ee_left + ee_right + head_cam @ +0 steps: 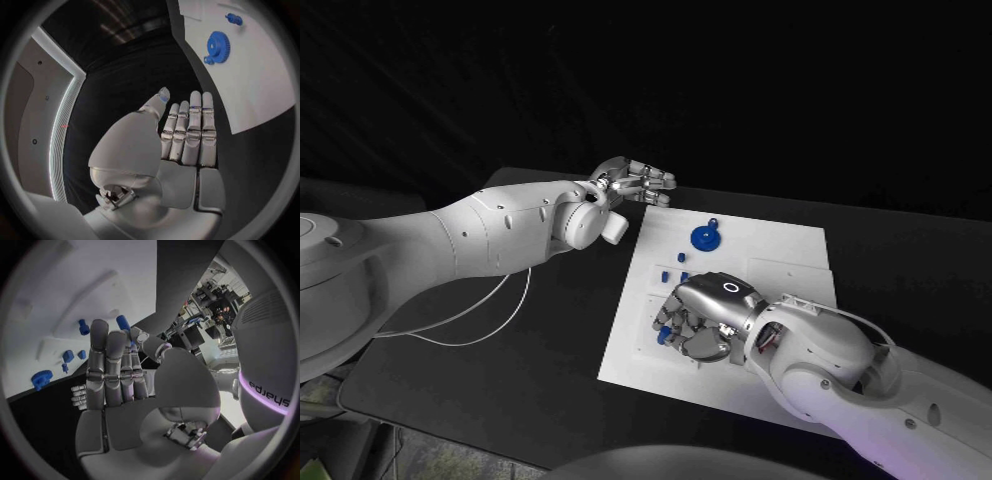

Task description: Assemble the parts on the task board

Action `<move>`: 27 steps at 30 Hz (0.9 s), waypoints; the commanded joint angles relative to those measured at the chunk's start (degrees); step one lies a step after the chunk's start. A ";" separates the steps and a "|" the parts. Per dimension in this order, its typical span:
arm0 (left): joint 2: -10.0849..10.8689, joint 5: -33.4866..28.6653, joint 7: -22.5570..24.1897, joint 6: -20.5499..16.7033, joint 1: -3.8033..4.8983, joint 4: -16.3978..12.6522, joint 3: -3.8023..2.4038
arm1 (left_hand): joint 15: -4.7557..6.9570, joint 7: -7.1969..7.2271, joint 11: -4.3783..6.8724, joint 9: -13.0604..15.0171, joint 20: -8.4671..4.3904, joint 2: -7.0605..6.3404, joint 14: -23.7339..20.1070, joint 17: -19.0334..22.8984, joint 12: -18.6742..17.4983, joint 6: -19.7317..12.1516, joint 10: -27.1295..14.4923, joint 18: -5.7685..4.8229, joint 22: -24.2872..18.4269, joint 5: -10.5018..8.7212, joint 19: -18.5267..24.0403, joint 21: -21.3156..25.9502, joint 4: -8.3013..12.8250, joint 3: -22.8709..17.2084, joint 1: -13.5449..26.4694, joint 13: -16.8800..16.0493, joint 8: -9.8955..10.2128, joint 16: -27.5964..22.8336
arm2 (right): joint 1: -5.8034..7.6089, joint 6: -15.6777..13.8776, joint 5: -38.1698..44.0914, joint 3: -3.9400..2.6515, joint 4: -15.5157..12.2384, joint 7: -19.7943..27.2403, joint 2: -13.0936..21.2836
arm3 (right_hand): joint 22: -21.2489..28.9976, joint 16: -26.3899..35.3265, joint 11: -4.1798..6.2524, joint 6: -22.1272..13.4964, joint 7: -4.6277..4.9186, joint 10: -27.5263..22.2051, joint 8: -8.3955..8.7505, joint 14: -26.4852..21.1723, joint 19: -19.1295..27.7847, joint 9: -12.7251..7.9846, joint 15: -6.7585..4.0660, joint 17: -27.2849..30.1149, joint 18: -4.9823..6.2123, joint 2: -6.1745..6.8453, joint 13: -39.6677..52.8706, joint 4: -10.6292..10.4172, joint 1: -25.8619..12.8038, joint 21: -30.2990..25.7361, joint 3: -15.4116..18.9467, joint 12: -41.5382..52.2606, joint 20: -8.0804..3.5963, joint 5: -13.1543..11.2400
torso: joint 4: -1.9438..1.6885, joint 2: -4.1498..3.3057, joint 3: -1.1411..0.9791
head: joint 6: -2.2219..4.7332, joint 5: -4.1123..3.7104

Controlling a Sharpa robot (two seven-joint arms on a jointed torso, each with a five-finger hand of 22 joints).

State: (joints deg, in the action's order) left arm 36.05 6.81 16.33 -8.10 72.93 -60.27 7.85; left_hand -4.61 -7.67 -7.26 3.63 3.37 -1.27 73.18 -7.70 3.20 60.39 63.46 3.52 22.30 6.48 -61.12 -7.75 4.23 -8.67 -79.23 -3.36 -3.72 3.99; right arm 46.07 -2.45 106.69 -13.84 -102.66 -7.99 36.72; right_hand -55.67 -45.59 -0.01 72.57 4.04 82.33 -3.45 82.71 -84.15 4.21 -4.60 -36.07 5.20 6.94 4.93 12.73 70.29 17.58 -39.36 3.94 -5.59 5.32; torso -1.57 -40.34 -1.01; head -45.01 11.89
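The white task board point(776, 262) lies in the middle of the table. A blue gear point(707, 237) lies flat near its far edge, with small blue pieces point(682, 257) just nearer. My right hand point(704, 322) is raised above the board's near-left part, over more blue parts point(668, 320). In the right wrist view a blue peg point(123, 322) sits between the thumb and a finger of the right hand point(119, 370), which pinches it. My left hand point(635, 183) hovers off the board's far-left corner, fingers straight and holding nothing. The left wrist view shows the left hand point(184, 135) and the gear point(217, 46).
The black table point(545, 340) surrounds the board. A thin white cable point(488, 320) loops over it under my left arm. Other blue pieces point(68, 355) stand on the board beyond my right hand.
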 commanded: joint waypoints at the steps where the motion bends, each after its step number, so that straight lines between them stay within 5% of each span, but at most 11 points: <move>1: -0.11 0.18 0.73 0.92 -0.11 -0.07 -0.06 | -0.02 -0.27 0.00 -0.03 0.26 0.52 -0.42 -0.06 0.14 -0.21 -0.19 0.26 -0.06 -0.11 0.09 -0.20 0.06 0.34 -0.09 -0.03 0.13 -0.32 | -0.12 0.61 0.60 0.04 -0.04 0.56 0.09 | -0.10 0.35 -0.02 0.58 -0.03 -0.18 -0.24 0.21 -1.48 0.31 -0.04 -0.08 0.40 -0.62 -0.08 0.15 -0.19 -0.24 0.14 -0.16 -0.38 0.10 | -0.02 0.02 0.04 | 0.00 -0.09; 27: 0.04 0.20 0.62 1.11 -0.13 -0.09 -0.06 | -0.02 -0.27 0.00 -0.03 0.26 0.52 -0.42 -0.06 0.14 -0.21 -0.19 0.26 -0.06 -0.11 0.09 -0.20 0.06 0.34 -0.09 -0.03 0.13 -0.32 | -0.58 0.67 1.77 0.06 -0.14 -0.10 0.72 | -0.45 0.39 0.01 0.65 -0.05 -0.09 -0.25 0.25 -1.55 0.32 -0.04 -0.15 0.40 -0.71 -0.03 0.45 -0.28 -0.39 0.03 -0.14 -0.39 -0.27 | -0.04 0.00 0.06 | -0.40 -0.29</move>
State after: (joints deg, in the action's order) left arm 36.14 6.86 16.33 -7.84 72.88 -60.27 7.84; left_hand -4.61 -7.67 -7.26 3.63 3.37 -1.27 73.18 -7.70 3.20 60.39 63.46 3.52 22.31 6.48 -61.12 -7.75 4.23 -8.67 -79.23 -3.36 -3.72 3.99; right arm 45.57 -2.33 107.44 -13.79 -102.66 -8.11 37.39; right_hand -56.08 -45.59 -0.01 72.69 3.92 82.33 -3.48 82.71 -84.15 4.21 -4.58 -36.13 4.87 6.72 4.95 12.89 70.03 17.59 -39.20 3.96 -5.58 5.32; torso -1.62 -40.32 -0.94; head -45.32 11.65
